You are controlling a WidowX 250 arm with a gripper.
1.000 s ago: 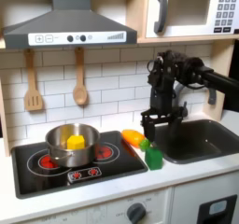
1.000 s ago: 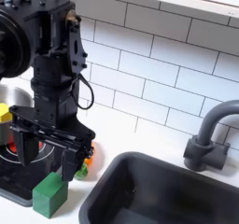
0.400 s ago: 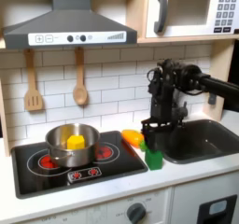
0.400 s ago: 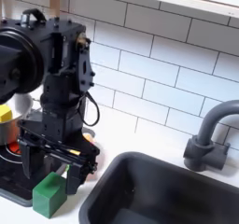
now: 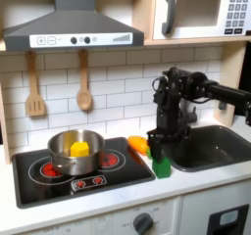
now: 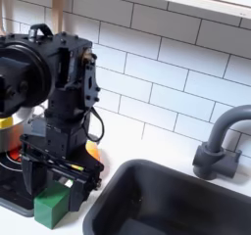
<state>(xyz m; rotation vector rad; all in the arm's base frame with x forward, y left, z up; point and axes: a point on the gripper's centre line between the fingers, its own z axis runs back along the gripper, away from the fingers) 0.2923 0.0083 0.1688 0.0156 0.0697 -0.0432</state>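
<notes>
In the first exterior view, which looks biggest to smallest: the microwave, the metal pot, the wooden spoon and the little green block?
1. Microwave, the largest, though cut off at the frame's edge.
2. Metal pot.
3. Wooden spoon, long but thin, so its place below the pot is unsure.
4. Green block, the smallest, below the gripper.
</notes>
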